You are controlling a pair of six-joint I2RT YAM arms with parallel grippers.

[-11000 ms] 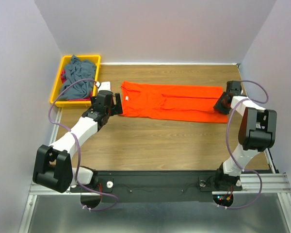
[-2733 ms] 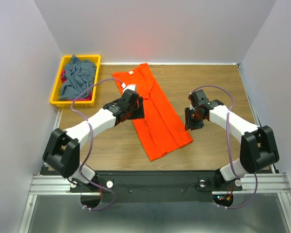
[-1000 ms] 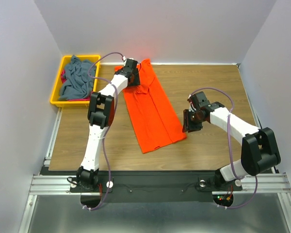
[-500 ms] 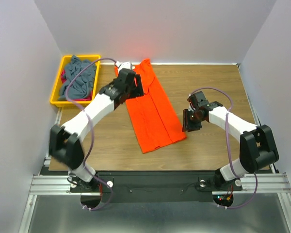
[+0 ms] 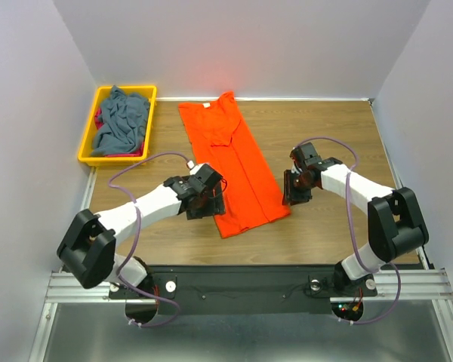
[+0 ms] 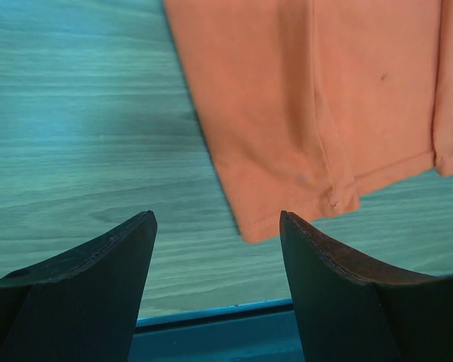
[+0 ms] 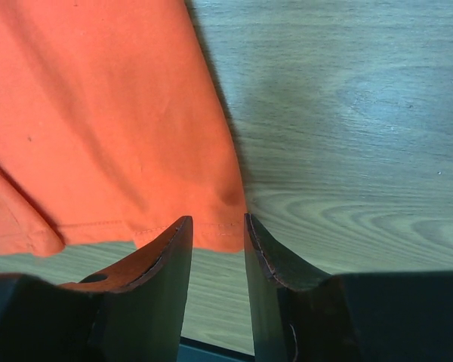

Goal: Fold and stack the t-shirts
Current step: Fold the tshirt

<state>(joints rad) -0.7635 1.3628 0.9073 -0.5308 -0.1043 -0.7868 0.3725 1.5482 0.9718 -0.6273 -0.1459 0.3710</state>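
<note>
Orange t-shirt [image 5: 238, 170], grey-blue t-shirt [image 5: 121, 121], yellow bin [image 5: 109, 159], brown wood-grain table [image 5: 332, 136].

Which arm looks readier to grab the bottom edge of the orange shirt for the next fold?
Probably the right. The right gripper has its fingers close together over a hem corner of the shirt. The left gripper stands wide open, with mostly bare table between its fingers.

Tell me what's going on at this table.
Two robot arms are folding t-shirts. An orange t-shirt, folded lengthwise, lies diagonally on the wooden table. The left pincer hovers open by one hem corner, holding nothing. The right pincer sits at the other hem corner, jaws narrowly apart, with no clear grip. A grey-blue t-shirt waits crumpled in the yellow bin.
</note>
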